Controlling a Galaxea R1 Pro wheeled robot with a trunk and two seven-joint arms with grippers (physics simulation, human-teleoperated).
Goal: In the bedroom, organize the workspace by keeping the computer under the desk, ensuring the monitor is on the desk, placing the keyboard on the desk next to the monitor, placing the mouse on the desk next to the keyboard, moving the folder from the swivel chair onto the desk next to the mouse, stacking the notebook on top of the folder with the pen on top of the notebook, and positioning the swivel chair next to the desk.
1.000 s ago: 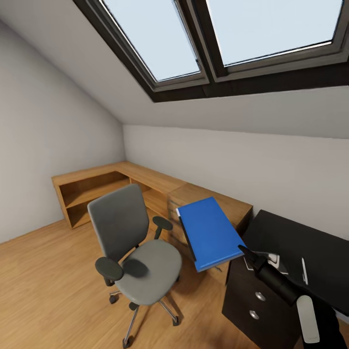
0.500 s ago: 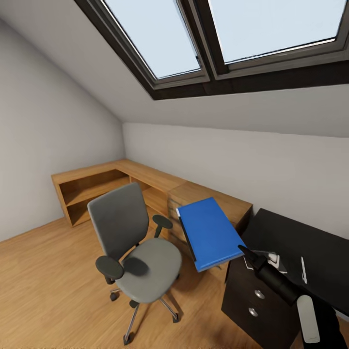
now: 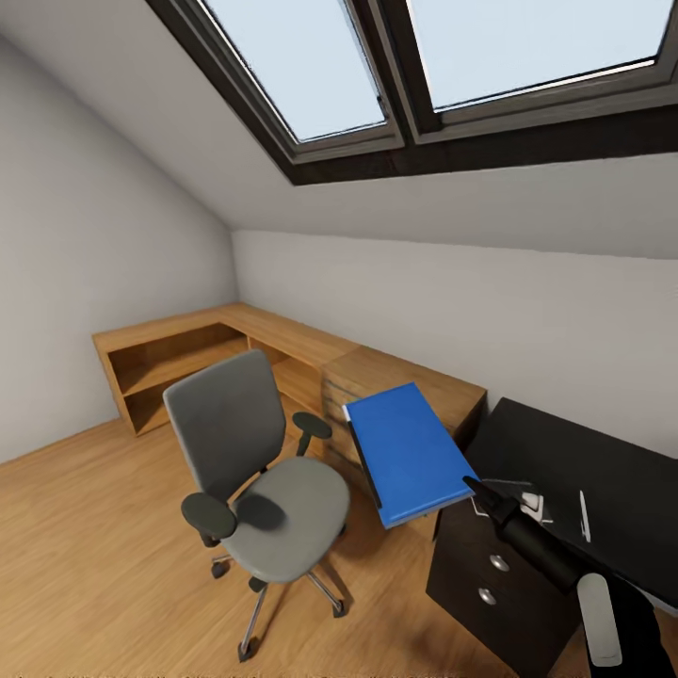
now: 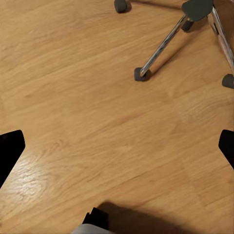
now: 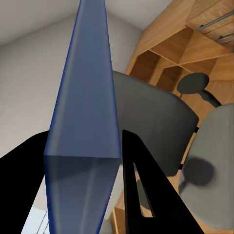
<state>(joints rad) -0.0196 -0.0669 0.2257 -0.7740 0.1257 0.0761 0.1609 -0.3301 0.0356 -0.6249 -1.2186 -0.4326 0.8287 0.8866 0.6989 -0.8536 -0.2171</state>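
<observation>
My right hand is clamped on the blue folder, holding it in the air between the swivel chair and the black desk, where a white pen lies. My left hand hangs with fingers spread wide over the wood floor beside the chair's casters

Two black-framed skylights at 12 o'clock in the sloped ceiling, pale sky behind. Low light-wood shelf unit at 9 to 10 o'clock, running L-shaped along the grey-white wall; open shelves, bare. Wood drawer unit adjoining it near centre. Light wood floor from 6 to 9 o'clock, glossy.
</observation>
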